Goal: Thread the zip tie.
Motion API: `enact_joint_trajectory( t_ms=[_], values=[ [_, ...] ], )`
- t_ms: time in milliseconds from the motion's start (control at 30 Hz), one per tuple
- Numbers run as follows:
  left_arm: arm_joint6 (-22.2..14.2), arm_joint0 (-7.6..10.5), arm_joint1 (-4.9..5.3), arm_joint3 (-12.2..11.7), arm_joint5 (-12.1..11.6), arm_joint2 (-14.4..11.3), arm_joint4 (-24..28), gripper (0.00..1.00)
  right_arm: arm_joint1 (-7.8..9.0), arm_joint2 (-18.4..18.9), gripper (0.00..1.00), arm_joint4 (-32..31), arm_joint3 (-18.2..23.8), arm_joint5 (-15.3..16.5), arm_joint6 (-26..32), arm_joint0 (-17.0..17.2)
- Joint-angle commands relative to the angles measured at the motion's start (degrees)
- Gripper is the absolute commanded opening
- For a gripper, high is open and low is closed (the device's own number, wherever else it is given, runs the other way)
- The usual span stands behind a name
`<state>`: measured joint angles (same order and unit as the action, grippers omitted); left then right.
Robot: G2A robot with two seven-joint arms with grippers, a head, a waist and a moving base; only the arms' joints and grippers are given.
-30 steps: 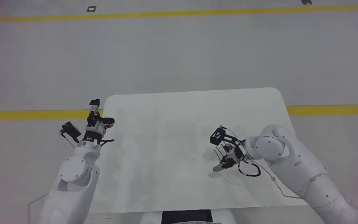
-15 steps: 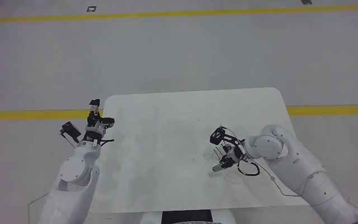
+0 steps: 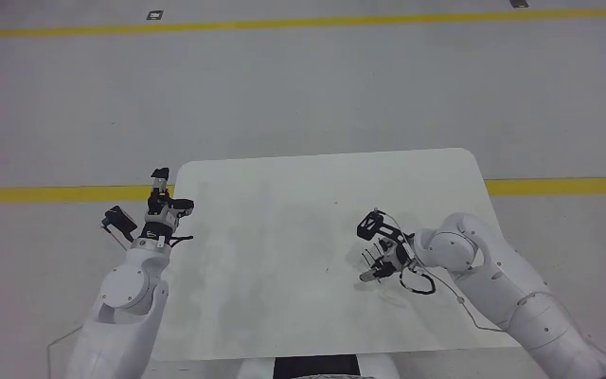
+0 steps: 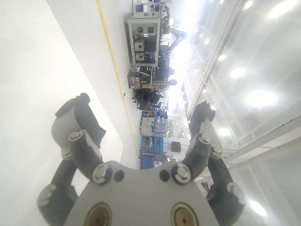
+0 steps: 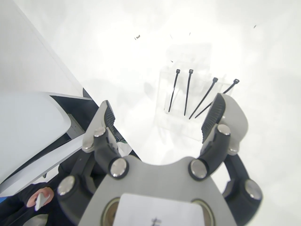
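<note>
Now the table (image 3: 284, 218) carries a clear holder (image 5: 174, 123). Well apart from it the left gripper (image 4: 143, 103) hangs open; just beside it the right gripper (image 5: 163, 105) is open too. Four zip ties (image 5: 188, 92) stand in it: straddle one alone, then close squarely.

I'm reading the table (image 3: 284, 208) as a smooth white top with a soft matt sheen. The zip ties (image 5: 188, 92) look like thin black plastic, faintly glossy. They sit in a holder (image 5: 176, 125) that is clear like acrylic, with pale glare on its walls. On the right gripper (image 5: 163, 101) the pads (image 5: 211, 116) are black, finely ribbed and rubbery-looking, backed by pale matt shells. Its plate is dull grey metal with shiny round bolts. The left gripper (image 4: 143, 102) shows matt black plastic links, bright metal screws and the same dull grey plate.
</note>
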<state>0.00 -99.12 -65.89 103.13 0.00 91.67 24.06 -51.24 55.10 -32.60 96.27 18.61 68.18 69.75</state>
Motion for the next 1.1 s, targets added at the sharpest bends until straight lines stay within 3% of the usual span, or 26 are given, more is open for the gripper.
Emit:
enact_joint_trajectory(
  t_ms=[0,133,467,1067],
  values=[
    [0.0,0.00,0.00,0.0,0.0,0.0,0.0,1.00,0.02,0.0,0.42,-0.1,-0.1,0.2,-0.6,0.1],
    [0.0,0.00,0.00,0.0,0.0,0.0,0.0,1.00,0.21,0.5,0.34,-0.6,0.1,0.7,-1.3,0.5],
    [0.0,0.00,0.00,0.0,0.0,0.0,0.0,1.00,0.83,1.3,0.27,-2.4,1.5,0.9,-0.8,1.6],
    [0.0,0.00,0.00,0.0,0.0,0.0,0.0,1.00,0.32,-1.2,0.13,-4.8,-0.7,-1.0,-2.4,0.5]
  ],
)
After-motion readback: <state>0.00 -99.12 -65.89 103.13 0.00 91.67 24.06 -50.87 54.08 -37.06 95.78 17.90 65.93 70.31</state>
